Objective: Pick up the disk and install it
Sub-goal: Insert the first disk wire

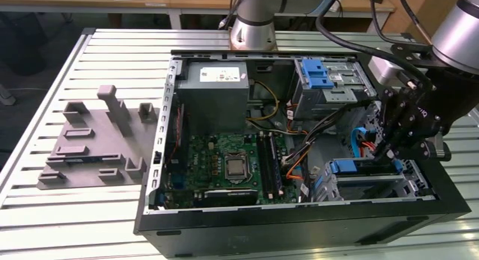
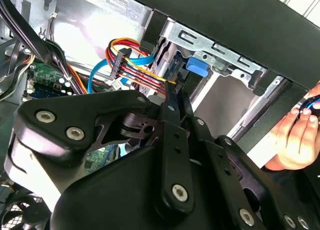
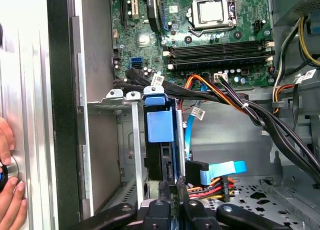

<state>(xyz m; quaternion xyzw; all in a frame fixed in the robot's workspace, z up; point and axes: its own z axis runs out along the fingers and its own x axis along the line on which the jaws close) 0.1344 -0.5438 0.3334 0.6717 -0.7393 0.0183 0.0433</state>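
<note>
In the first wrist view the gripper (image 3: 172, 202) sits nearest the lens, its two black fingers (image 3: 164, 192) drawn almost together with only a thin slot between them; they press on the rear edge of the disk (image 3: 161, 140), which stands on edge in the metal drive cage (image 3: 131, 140), its blue plastic bracket (image 3: 160, 125) facing the camera. Whether the fingers actually pinch that edge or merely rest against it cannot be told. Just beside the disk hang a blue flat cable (image 3: 220, 170) and a bundle of red, yellow and black power wires (image 3: 215, 190). Farther off lies the green motherboard (image 3: 200, 35) with a processor in its socket (image 3: 212, 10), and a person's hand (image 3: 10, 190) rests on the case's outer wall. In the second wrist view the black linkage of the gripper (image 2: 172, 98) points at the same blue bracket (image 2: 196, 68) in the cage. In the exterior view the gripper (image 1: 396, 153) hangs over the lower drive bay at the exterior view's right of the open computer case (image 1: 224, 226), with the grey power supply (image 1: 217, 83) and a grey fixture plate (image 1: 93, 142) beyond.
</note>
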